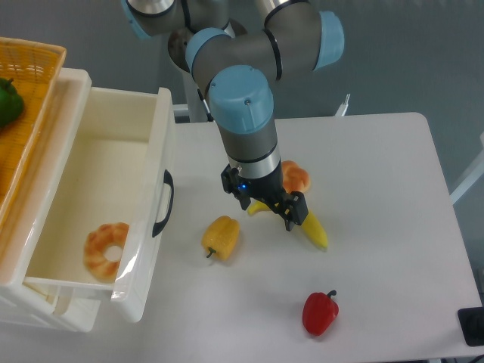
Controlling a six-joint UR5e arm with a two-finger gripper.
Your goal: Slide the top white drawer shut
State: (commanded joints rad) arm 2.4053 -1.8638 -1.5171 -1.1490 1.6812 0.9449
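Note:
The top white drawer (150,151) stands pulled far out of the cabinet at the left, its front panel facing right with a black curved handle (164,204). A ring-shaped pastry (106,251) lies inside it. My gripper (267,206) hangs over the table to the right of the drawer, about a hand's width from the handle, pointing down. Its black fingers (293,212) stand apart over a banana (311,229), holding nothing.
An orange wicker basket (26,98) with a green vegetable (7,102) sits on top of the cabinet. On the table lie a yellow pepper (220,237), a red pepper (320,312) and an orange bun (294,178).

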